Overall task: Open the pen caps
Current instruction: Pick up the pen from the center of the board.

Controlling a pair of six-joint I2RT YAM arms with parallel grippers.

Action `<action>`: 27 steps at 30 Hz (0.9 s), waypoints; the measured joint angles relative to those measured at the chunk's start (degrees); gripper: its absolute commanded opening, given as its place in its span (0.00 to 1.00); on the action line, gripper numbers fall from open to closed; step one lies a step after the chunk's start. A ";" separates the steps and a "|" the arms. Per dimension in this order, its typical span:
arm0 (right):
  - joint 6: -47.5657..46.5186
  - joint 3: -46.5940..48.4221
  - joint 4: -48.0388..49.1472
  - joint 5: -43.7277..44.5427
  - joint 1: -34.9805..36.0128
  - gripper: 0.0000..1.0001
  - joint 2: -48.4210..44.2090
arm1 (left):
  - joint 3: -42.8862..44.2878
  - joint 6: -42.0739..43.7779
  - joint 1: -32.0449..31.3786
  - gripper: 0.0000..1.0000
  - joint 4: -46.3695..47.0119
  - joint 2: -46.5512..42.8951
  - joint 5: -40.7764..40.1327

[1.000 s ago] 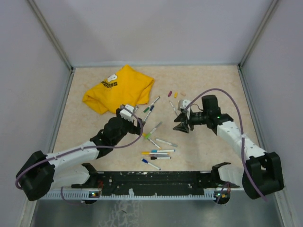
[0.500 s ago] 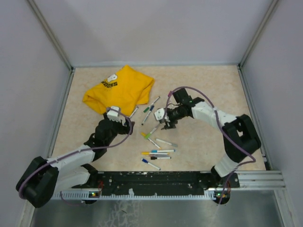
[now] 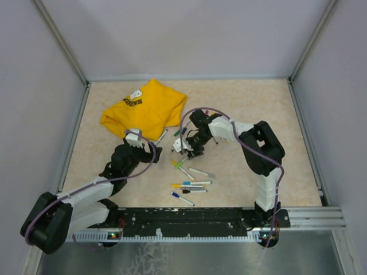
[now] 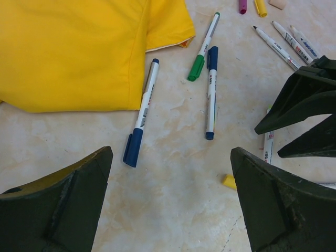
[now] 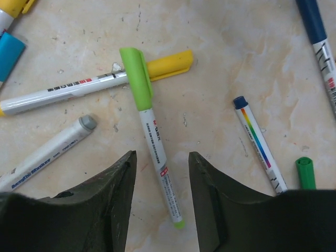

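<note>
We see the left arm (image 3: 86, 189) low over the bench (image 3: 258, 109), its jaws spread wide with nothing between them. At 12 o'clock from them lies a blue pen (image 4: 140, 118) with its blue cap (image 4: 133, 148) on, right beside the edge of the yellow shirt (image 4: 79, 47). At 1 o'clock lie a green pen (image 4: 205, 47) and a second blue pen (image 4: 211, 92), side by side.

The right arm (image 3: 252, 143) reaches in toward the middle of the bench. Its jaws stand apart, one on each side of a lime pen (image 5: 155, 142), and do not pinch it (there is bench showing on both sides). The lime cap (image 5: 135, 73) is on and points to 12 o'clock. It crosses a yellow pen (image 5: 68, 89), whose yellow cap (image 5: 168, 64) sticks out toward 3 o'clock. A grey-tipped pen (image 5: 52, 149) lies at 9 o'clock.

From above, more pens (image 3: 189, 186) lie at 6 o'clock from the right jaws.
</note>
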 measured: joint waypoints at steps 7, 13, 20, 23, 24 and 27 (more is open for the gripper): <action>-0.90 2.97 -2.89 1.79 0.39 0.38 3.23 | -0.37 -0.42 0.63 0.98 0.48 -0.20 1.29; -1.33 5.42 -4.72 2.21 0.74 0.31 4.98 | -0.55 -0.61 1.01 0.99 0.92 -0.24 1.90; -1.55 8.20 -7.67 2.40 1.03 0.24 6.75 | -0.79 -0.66 1.14 0.98 1.20 -0.52 2.29; -1.46 8.26 -8.15 2.49 1.05 0.18 6.82 | -0.96 -0.68 1.27 0.98 1.20 -0.68 2.34; -1.40 8.48 -8.41 2.64 1.07 0.16 6.91 | -1.05 -0.72 1.31 0.98 1.22 -0.79 2.36; -1.18 8.59 -8.33 3.10 1.11 0.03 6.95 | -1.31 -0.87 1.33 0.98 1.22 -1.20 2.40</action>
